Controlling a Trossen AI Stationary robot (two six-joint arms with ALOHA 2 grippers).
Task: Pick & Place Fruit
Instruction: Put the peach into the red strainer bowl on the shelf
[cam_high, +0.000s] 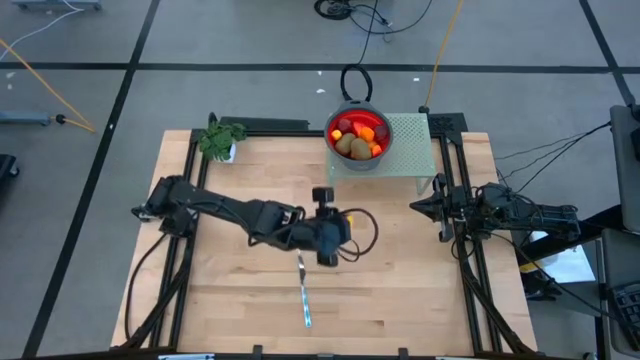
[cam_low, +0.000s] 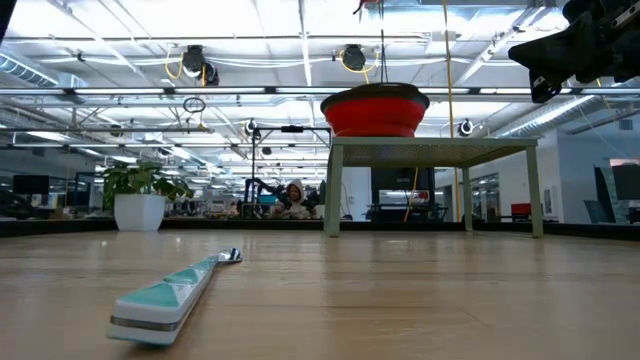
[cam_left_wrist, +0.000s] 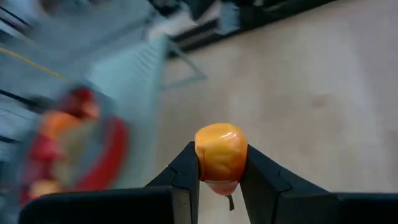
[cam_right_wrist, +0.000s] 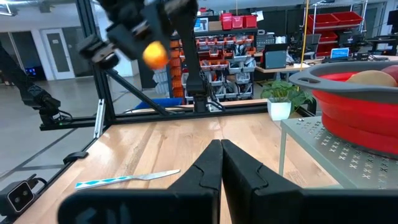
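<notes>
My left gripper (cam_left_wrist: 221, 177) is shut on a small orange fruit (cam_left_wrist: 221, 154) and hangs in the air over the middle of the table (cam_high: 343, 222). The right wrist view shows this fruit (cam_right_wrist: 155, 55) high above the wood. A red bowl (cam_high: 358, 140) with several fruit pieces, red, orange and olive-brown, stands on a grey perforated stand (cam_high: 405, 150) at the table's far edge. My right gripper (cam_right_wrist: 221, 155) is shut with nothing in it, parked at the table's right edge (cam_high: 445, 205). My left gripper pinches the orange fruit by its two opposite sides (cam_left_wrist: 204, 167) between its two fingers (cam_left_wrist: 186, 171). The fingers slant downward toward the far right of the table. The fruit stands out past the fingertips and is lifted clear of the table.
A slim knife with a teal-patterned handle (cam_high: 303, 295) lies on the wood near the front edge, below the left arm. A small potted green plant (cam_high: 220, 140) stands at the far left corner. Black rails frame the table's sides.
</notes>
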